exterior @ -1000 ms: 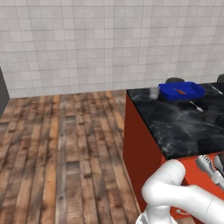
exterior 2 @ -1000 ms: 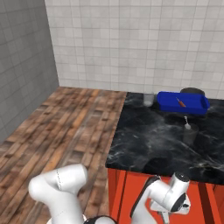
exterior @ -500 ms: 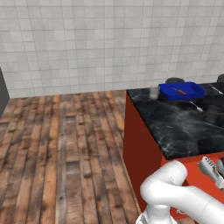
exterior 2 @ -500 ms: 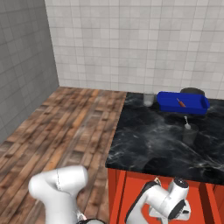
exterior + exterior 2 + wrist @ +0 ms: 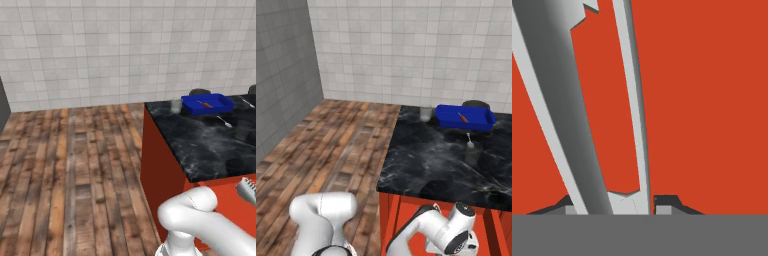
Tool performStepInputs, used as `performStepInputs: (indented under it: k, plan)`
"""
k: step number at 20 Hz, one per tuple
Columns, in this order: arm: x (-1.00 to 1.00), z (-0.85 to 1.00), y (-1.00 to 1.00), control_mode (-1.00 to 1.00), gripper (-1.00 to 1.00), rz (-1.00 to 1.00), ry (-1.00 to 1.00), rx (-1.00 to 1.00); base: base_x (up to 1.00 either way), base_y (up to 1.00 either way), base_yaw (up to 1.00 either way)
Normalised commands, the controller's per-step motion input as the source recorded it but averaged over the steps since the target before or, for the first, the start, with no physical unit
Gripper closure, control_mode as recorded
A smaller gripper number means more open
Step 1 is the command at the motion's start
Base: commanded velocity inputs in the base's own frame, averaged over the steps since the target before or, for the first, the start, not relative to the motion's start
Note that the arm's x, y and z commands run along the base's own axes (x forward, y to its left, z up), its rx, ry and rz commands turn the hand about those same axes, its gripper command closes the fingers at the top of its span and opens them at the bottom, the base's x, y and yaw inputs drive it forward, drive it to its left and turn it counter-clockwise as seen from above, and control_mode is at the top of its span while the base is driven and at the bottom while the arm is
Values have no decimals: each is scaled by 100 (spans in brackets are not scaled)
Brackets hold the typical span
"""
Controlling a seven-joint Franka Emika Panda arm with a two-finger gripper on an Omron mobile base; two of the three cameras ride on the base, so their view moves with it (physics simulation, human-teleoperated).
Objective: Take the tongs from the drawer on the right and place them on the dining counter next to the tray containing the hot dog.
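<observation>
The slim silver-grey metal tongs (image 5: 587, 100) are clamped in the claw (image 5: 614, 202), low against the red front, so that they can be carried upward. The black, white-veined marble desk (image 5: 426, 160) bears the bright blue rectangular tray (image 5: 463, 117); wooden flooring and a tiled wall lie beyond.

Blue tray (image 5: 208, 105) with hot dog (image 5: 204, 104) on dining counter (image 5: 210, 145); tongs (image 5: 247, 190) lower right
</observation>
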Motion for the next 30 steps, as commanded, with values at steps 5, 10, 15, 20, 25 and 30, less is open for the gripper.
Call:
performStepInputs:
  k: [5,10,15,20,25,30]
  plan:
    - [-51,83,0,-100,100,0,0,-1,0,0,0]
    - [-42,77,0,-100,100,0,-2,0,0,0,0]
    - [0,88,0,-100,100,0,-7,0,0,0,0]
    - [7,99,5,-100,100,0,0,0,0,0,0]
    - [45,72,30,-100,100,1,0,0,0,0,0]
    - [59,28,47,-100,100,4,0,0,0,0,0]
